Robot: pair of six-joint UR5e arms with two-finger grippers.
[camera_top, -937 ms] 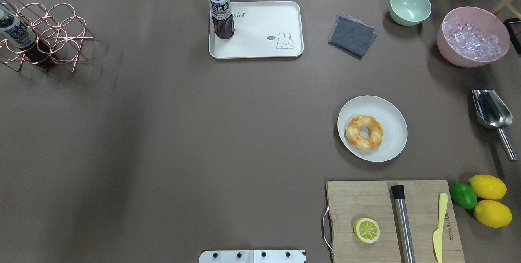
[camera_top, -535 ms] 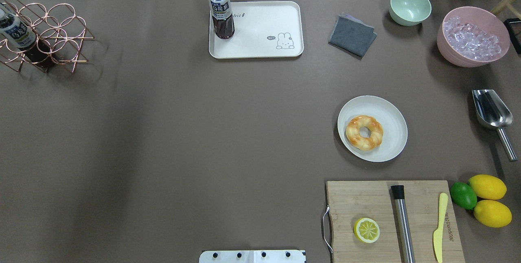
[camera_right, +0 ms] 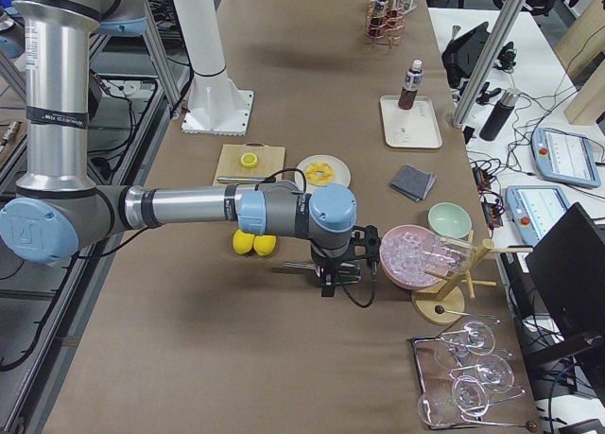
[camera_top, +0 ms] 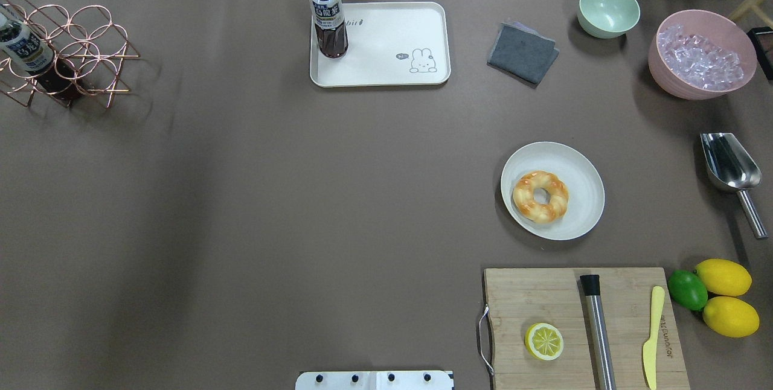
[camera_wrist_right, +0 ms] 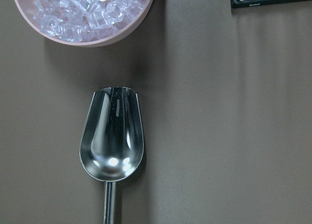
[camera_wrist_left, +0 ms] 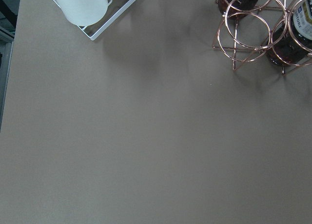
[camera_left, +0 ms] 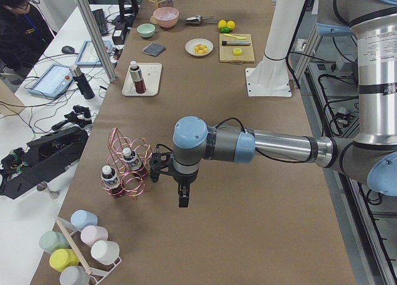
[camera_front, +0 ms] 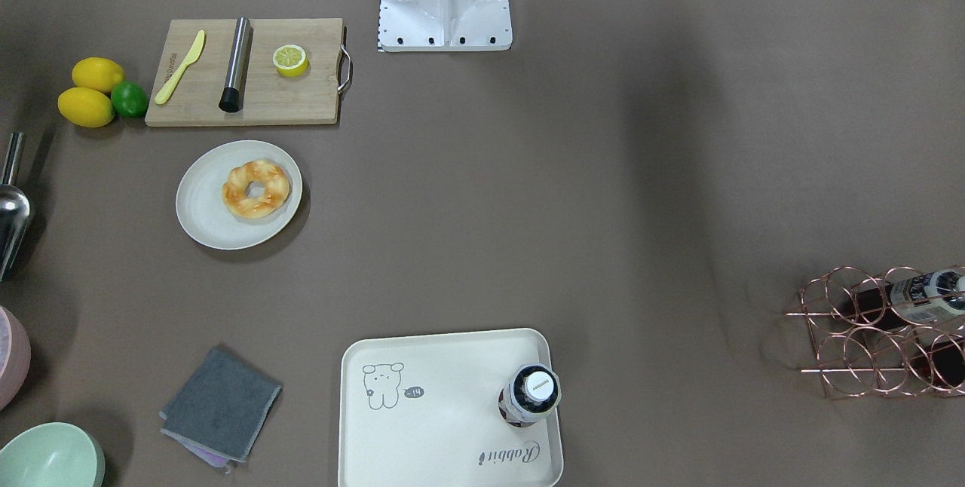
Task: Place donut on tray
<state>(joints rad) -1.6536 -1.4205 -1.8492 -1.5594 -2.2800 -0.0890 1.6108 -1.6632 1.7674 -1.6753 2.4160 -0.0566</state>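
Observation:
The donut [camera_top: 540, 197] is a golden twisted ring lying on a round off-white plate [camera_top: 580, 166] at the table's right middle; it also shows in the front view [camera_front: 255, 188]. The cream tray [camera_top: 386, 70] with the rabbit drawing sits at the far centre, with a dark drink bottle [camera_top: 328, 15] standing on its left corner. Both grippers are outside the overhead and front views. The left gripper [camera_left: 182, 198] hangs by the copper rack and the right gripper [camera_right: 328, 283] hangs over the scoop. I cannot tell whether either is open or shut.
A wooden cutting board [camera_top: 543, 293] holds a halved lemon [camera_top: 544, 341], a steel muddler [camera_top: 598, 329] and a yellow knife [camera_top: 652, 335]. Lemons and a lime [camera_top: 687, 289], a steel scoop [camera_top: 728, 163], a pink ice bowl [camera_top: 700, 58], a green bowl [camera_top: 608, 11], a grey cloth [camera_top: 522, 52] and a copper bottle rack [camera_top: 66, 52] stand around.

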